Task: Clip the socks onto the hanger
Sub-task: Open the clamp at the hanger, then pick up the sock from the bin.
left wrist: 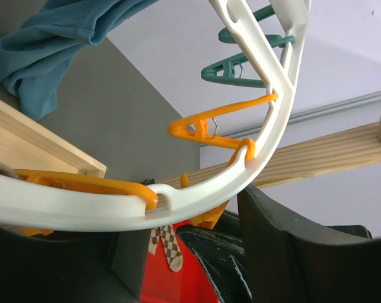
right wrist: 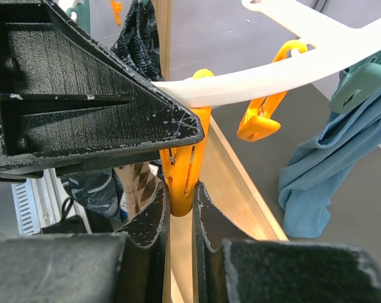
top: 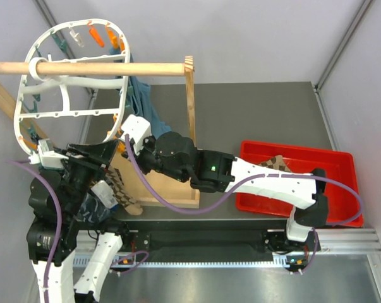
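The white oval hanger [top: 70,76] hangs from a wooden rod, with its lower rim [left wrist: 196,196] down between both grippers. My right gripper [right wrist: 181,196] is shut on an orange peg [right wrist: 185,167] under that rim. A brown argyle sock [top: 124,189] hangs just below it and also shows as sock [right wrist: 136,186] and sock [left wrist: 166,243]. My left gripper [left wrist: 168,221] stands open and wide, and the rim crosses in front of its fingertips. One of its fingers [right wrist: 83,95] fills the upper left of the right wrist view. Another sock [top: 280,164] lies in the red tray [top: 342,189].
The wooden stand has a rod [top: 102,68], a post [top: 190,101] and a base board [top: 171,189]. A teal cloth [top: 143,101] drapes behind the hanger. More orange pegs [left wrist: 203,126] and teal pegs [left wrist: 231,69] line the rim. Walls stand close on the left and right.
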